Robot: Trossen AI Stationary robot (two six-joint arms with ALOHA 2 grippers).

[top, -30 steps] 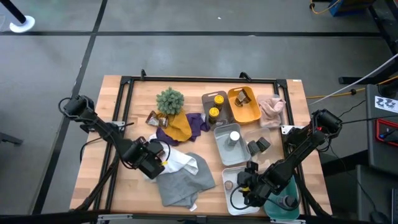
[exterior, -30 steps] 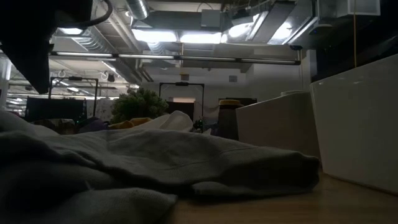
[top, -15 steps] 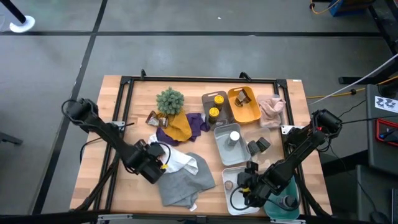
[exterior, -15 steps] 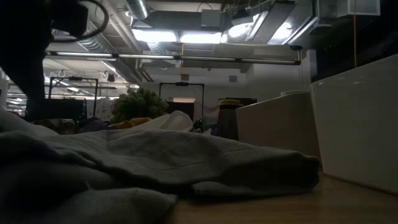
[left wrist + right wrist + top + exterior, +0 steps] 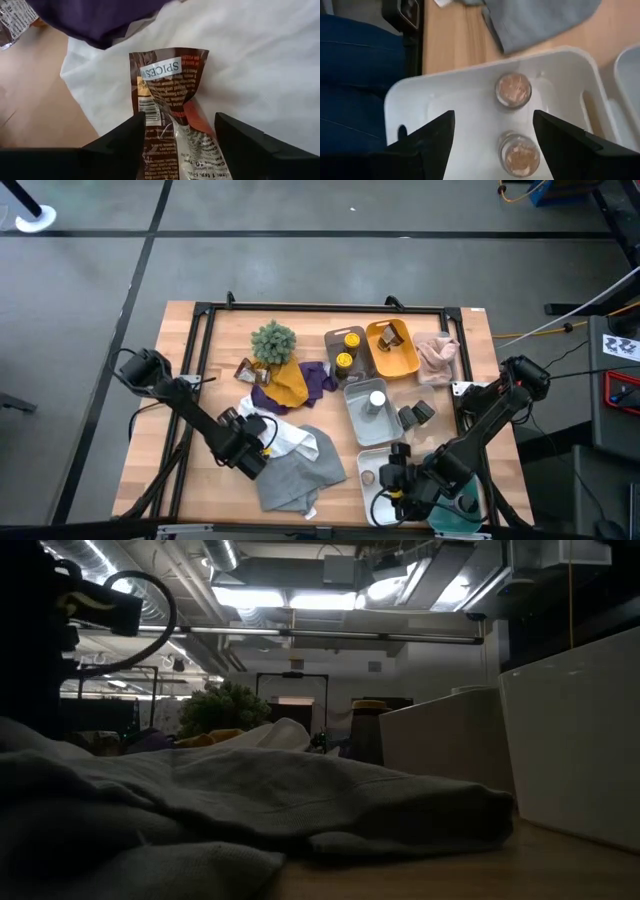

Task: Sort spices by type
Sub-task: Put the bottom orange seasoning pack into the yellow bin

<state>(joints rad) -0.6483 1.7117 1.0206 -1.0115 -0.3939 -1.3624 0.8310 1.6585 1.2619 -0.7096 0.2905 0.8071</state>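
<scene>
while high view hides it, left wrist view shows spread fingers (image 5: 117,145) straddling brown packet (image 5: 169,107).

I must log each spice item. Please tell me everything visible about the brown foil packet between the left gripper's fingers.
The brown foil packet is crinkled and glossy, with a white "SPICES" label, small print and a barcode. It lies flat on the white cloth, its lower end between the open fingers of the left gripper. Whether they touch it is unclear.
</scene>
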